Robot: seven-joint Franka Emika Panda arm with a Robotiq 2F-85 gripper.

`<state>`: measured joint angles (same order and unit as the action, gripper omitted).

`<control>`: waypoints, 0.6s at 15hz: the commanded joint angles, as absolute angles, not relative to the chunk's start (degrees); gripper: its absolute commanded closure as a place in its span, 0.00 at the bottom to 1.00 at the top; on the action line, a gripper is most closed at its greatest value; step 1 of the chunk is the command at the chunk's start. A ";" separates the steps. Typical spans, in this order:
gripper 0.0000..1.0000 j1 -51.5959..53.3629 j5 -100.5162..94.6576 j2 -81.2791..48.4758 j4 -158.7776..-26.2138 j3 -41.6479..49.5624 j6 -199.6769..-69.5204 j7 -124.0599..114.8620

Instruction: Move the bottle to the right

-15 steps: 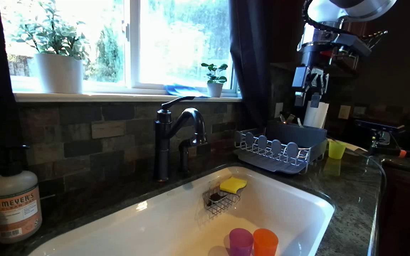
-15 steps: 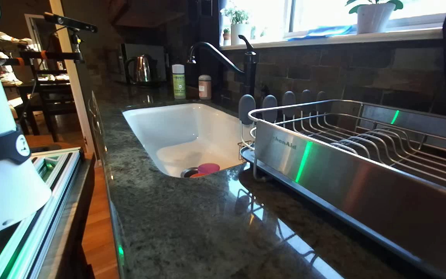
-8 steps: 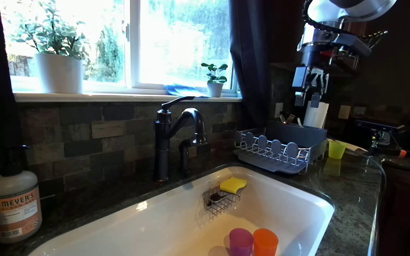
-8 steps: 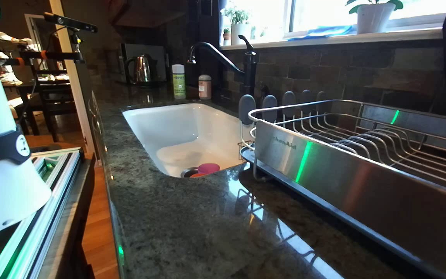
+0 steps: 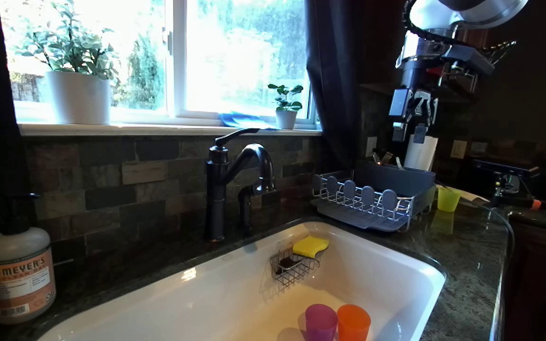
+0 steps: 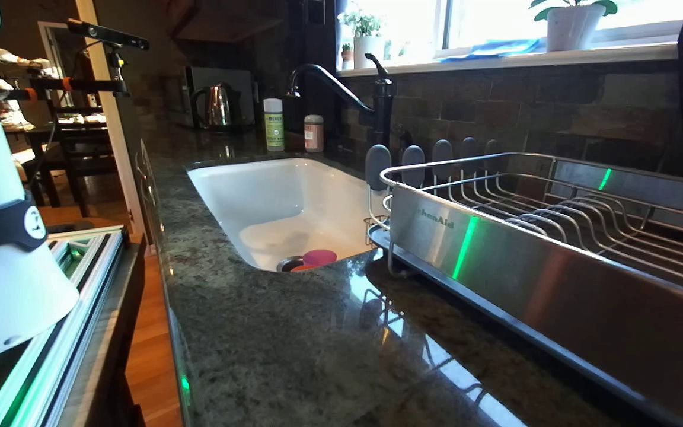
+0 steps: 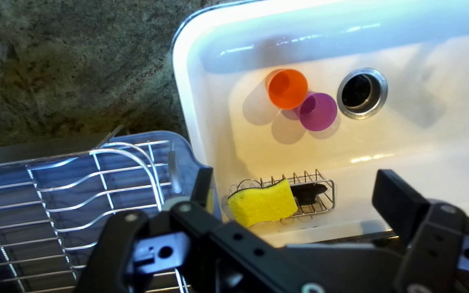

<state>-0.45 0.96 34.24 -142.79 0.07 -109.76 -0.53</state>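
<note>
The bottle (image 6: pixel 274 126), slim with a bright green body and white top, stands upright on the counter past the far end of the sink in an exterior view. It is out of view in the wrist view and in the remaining exterior view. My gripper (image 5: pixel 409 133) hangs pointing down, high above the counter near the dish rack, far from the bottle. In the wrist view the gripper (image 7: pixel 295 183) has its fingers wide apart with nothing between them, above the sink's edge and the rack's end.
A squat soap bottle (image 6: pixel 313 134) with an orange-brown label stands beside the green bottle. The white sink (image 5: pixel 427 293) holds an orange cup (image 7: pixel 287 89), a purple cup (image 7: pixel 318 112) and a yellow sponge (image 7: pixel 264 203) in a wire caddy. The faucet (image 5: pixel 216 199) and dish rack (image 5: pixel 386 208) rise alongside.
</note>
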 commanded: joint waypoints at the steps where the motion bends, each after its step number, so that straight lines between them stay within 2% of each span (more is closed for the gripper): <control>1: 0.00 -0.30 0.95 33.99 -142.56 -0.01 -110.32 -0.53; 9: 0.00 10.37 2.07 19.99 -132.77 -8.24 -129.84 4.57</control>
<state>6.65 1.37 27.49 -138.37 -5.12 -125.69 2.99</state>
